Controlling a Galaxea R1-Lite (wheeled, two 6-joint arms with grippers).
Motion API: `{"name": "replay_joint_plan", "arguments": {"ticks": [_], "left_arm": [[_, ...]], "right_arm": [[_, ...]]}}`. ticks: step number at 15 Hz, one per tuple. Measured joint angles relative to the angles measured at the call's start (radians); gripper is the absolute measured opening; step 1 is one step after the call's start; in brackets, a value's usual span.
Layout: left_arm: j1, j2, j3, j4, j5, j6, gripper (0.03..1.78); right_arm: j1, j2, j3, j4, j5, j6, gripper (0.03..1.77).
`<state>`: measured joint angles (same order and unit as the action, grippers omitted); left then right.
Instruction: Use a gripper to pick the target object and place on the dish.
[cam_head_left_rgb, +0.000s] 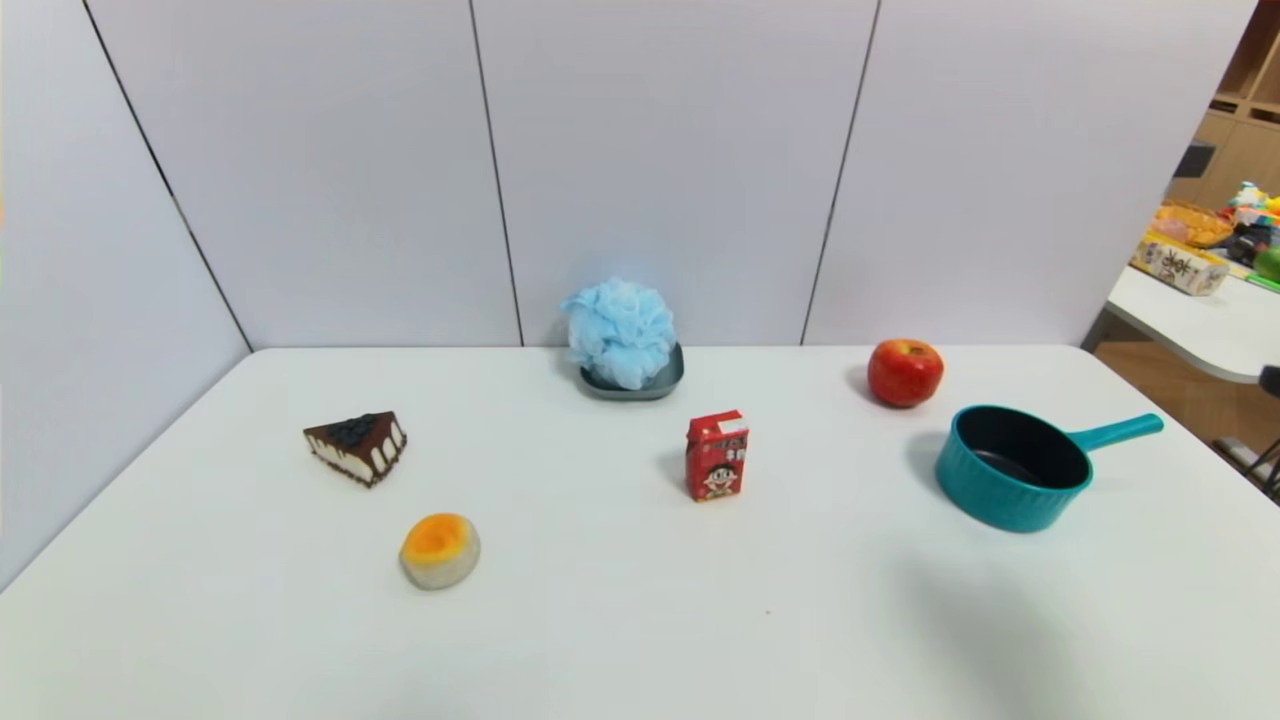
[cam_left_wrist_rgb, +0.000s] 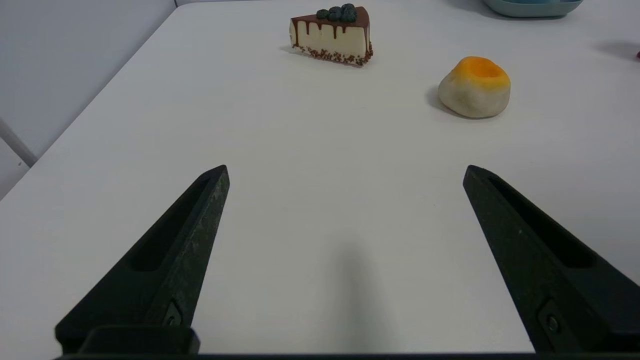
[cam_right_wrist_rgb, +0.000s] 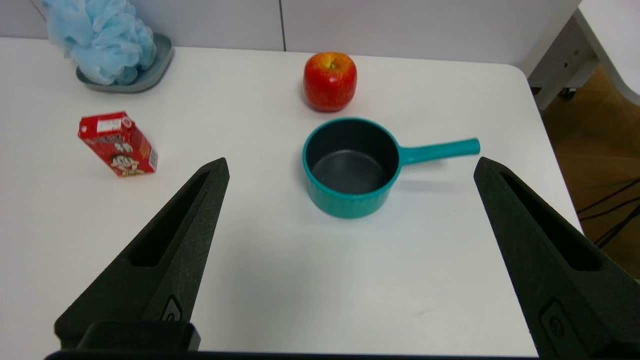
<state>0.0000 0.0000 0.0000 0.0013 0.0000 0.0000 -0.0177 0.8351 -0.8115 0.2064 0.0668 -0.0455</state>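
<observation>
The fluffy light blue bath pouf (cam_head_left_rgb: 620, 330) (cam_right_wrist_rgb: 102, 42) rests on the small grey-blue dish (cam_head_left_rgb: 665, 380) (cam_right_wrist_rgb: 155, 70) at the back middle of the table. Neither arm shows in the head view. My right gripper (cam_right_wrist_rgb: 350, 167) is open and holds nothing; it hovers above the table's near right part, well short of the pouf. My left gripper (cam_left_wrist_rgb: 345, 172) is open and holds nothing too, low over the near left part of the table. The dish's rim (cam_left_wrist_rgb: 532, 7) shows far off in the left wrist view.
A teal saucepan (cam_head_left_rgb: 1015, 465) (cam_right_wrist_rgb: 352, 167) stands at the right, a red apple (cam_head_left_rgb: 905, 372) (cam_right_wrist_rgb: 330, 81) behind it. A red drink carton (cam_head_left_rgb: 717, 455) (cam_right_wrist_rgb: 119, 145) is mid-table. A cake slice (cam_head_left_rgb: 357, 446) (cam_left_wrist_rgb: 332, 35) and an orange-topped bun (cam_head_left_rgb: 440, 549) (cam_left_wrist_rgb: 475, 87) lie at the left.
</observation>
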Motion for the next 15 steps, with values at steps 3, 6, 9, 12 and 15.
{"name": "replay_joint_plan", "arguments": {"ticks": [3, 6, 9, 12, 15], "left_arm": [[0.000, 0.000, 0.000, 0.000, 0.000, 0.000, 1.69], [0.000, 0.000, 0.000, 0.000, 0.000, 0.000, 1.69], [0.000, 0.000, 0.000, 0.000, 0.000, 0.000, 1.69], [0.000, 0.000, 0.000, 0.000, 0.000, 0.000, 1.69], [0.000, 0.000, 0.000, 0.000, 0.000, 0.000, 1.69]], "right_arm": [[-0.002, -0.215, 0.213, -0.020, -0.001, -0.004, 1.69], [0.002, -0.401, 0.399, -0.096, -0.001, -0.019, 1.69], [0.006, -0.541, 0.535, -0.120, -0.001, -0.054, 1.70], [0.008, -0.649, 0.646, -0.129, -0.005, -0.093, 1.70], [0.012, -0.738, 0.735, -0.129, -0.012, -0.110, 1.70]]}}
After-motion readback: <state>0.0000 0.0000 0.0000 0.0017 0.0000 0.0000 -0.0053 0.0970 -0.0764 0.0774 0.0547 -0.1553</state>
